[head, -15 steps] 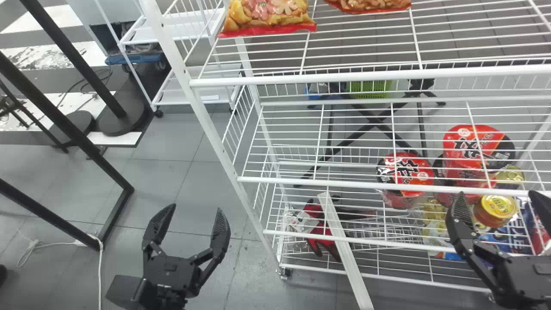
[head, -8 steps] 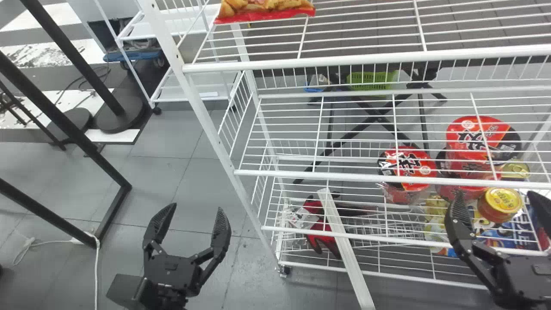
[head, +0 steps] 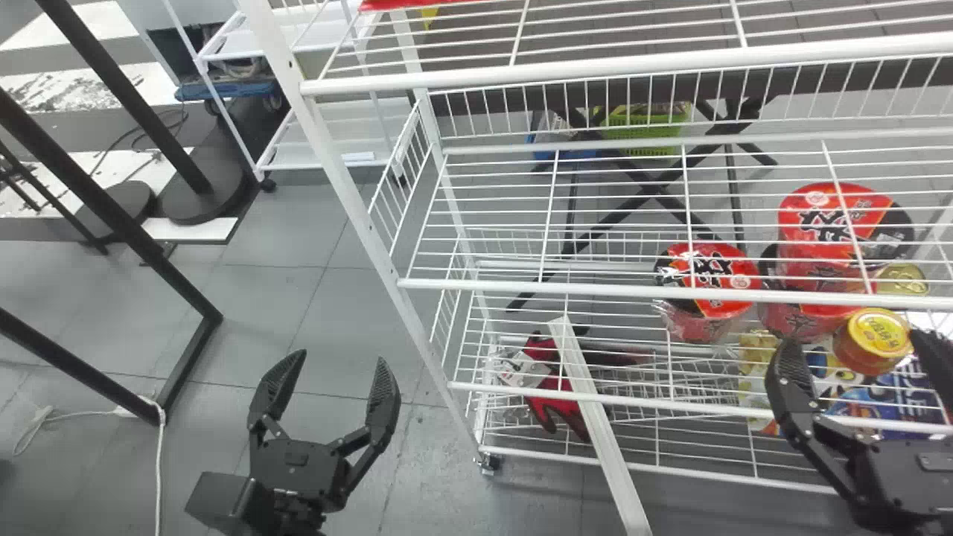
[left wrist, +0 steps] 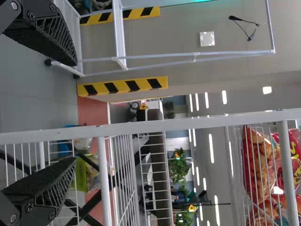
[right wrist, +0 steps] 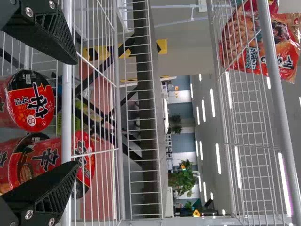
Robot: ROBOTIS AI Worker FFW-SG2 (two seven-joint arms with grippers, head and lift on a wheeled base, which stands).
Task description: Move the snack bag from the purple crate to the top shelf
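In the head view my left gripper (head: 339,359) stands open over the floor, left of the white wire rack. My right gripper (head: 856,340) is open before the rack's lower right part, nothing between its fingers. The upper shelf (head: 521,73) crosses the top of that view, with a red bag edge (head: 417,4) on it. In the left wrist view, the open left gripper (left wrist: 75,111) is well apart from the snack bags (left wrist: 256,160) behind the wires. The right wrist view has the open right gripper (right wrist: 76,113) and a red-orange snack bag (right wrist: 282,47) on the high shelf.
Red noodle cups (head: 707,279), a yellow-lidded jar (head: 872,339) and red-black gloves (head: 555,387) are on the lower rack levels. A pale slat (head: 595,417) leans at the rack's front. A black metal frame (head: 119,223) stands at the left.
In the head view the rack has shifted upward and looks nearer; the snack bags have slid nearly out at the top edge. Both grippers hold the same pose in that view, still open.
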